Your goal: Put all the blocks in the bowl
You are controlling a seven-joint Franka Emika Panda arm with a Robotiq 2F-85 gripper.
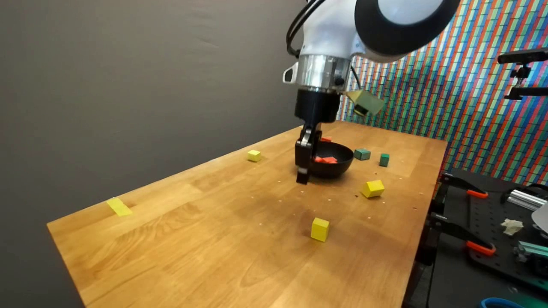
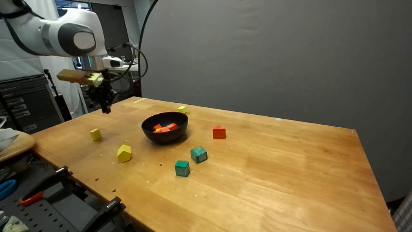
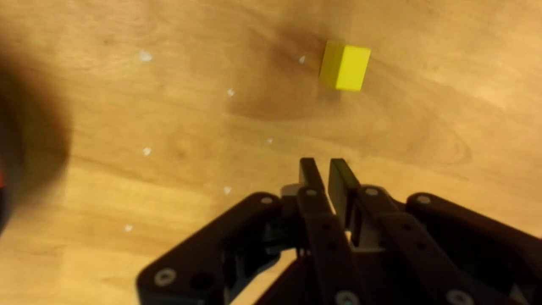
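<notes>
Standing nearest in an exterior view, a yellow cuboid block [image 1: 320,229] rests on the light-brown wooden table [image 1: 205,256]. Next, a flat pale-yellow strip [image 1: 119,206] lies at the table's wall-side edge, and a five-sided yellow block [image 1: 372,188] sits toward the opposite edge. Above the table, the black two-fingered gripper [image 3: 322,163] points down in a released condition, its jaws parted by a narrow gap. Beyond the gripper, the round black bowl [image 1: 334,170] stands upright on the table. The bowl contains several red blocks [image 2: 172,126] and an orange block [image 2: 158,130]; overlap makes the exact count unclear. Near the wall-side edge is a small yellow cubic block [image 1: 254,155]. Near the bowl are a dark-green cubic block [image 1: 384,160] and, closer to the bowl, a teal cubic block [image 1: 362,154]. Past the bowl lies a red block with a triangular top [image 2: 219,132], partly hidden in an exterior view. Farthest back, a grey wall [image 1: 171,85] and a multicoloured tiled backdrop [image 1: 411,98] stand behind the table.
</notes>
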